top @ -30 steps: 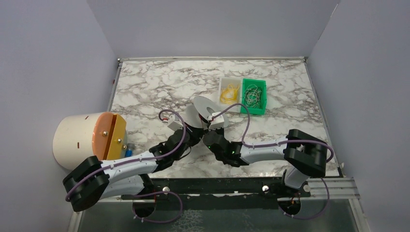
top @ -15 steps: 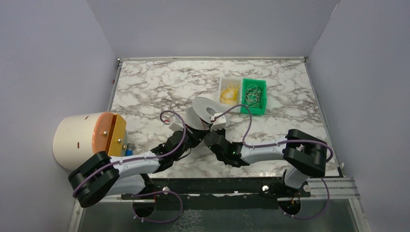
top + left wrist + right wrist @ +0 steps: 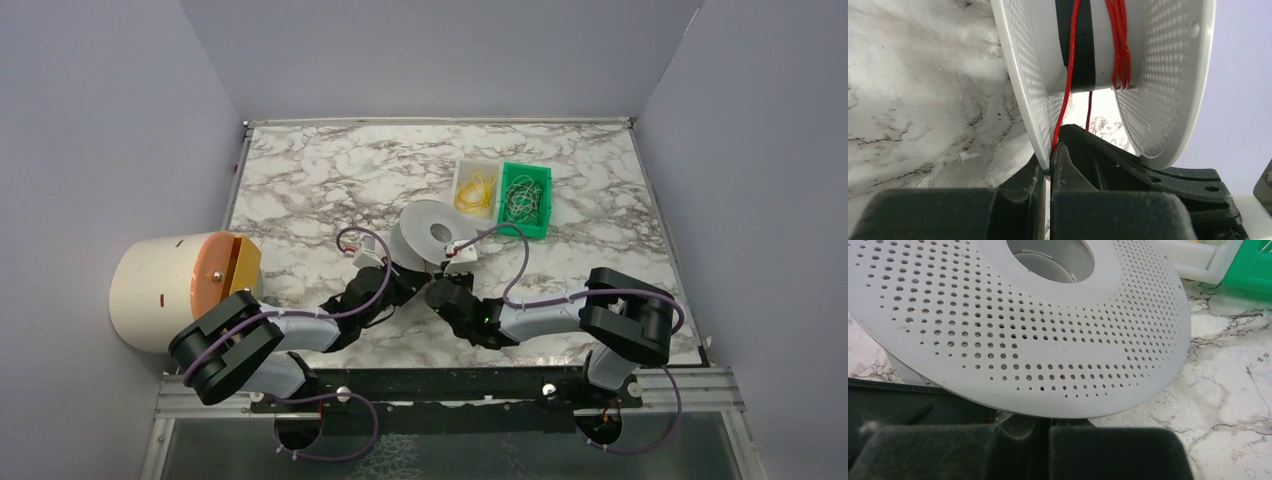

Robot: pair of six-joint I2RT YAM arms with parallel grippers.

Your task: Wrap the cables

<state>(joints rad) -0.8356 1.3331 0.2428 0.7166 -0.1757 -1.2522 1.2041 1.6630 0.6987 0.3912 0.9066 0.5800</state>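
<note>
Red wire (image 3: pixel 1068 82), white perforated spool (image 3: pixel 1168 75), grey-veined marble table (image 3: pixel 913 100).

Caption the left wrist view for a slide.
Left fingers pinch the red wire running up onto the spool, a few turns wound.

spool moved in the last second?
Yes. The spool has shifted slightly down, toward the table, and its face has turned more toward the camera.

The round white perforated plastic spool (image 3: pixel 1058 340) looks matt and smooth; the thin red wire (image 3: pixel 1120 50) shines faintly. At its two o'clock, the small green plastic bin (image 3: pixel 527 169) looks slightly glossy.
</note>
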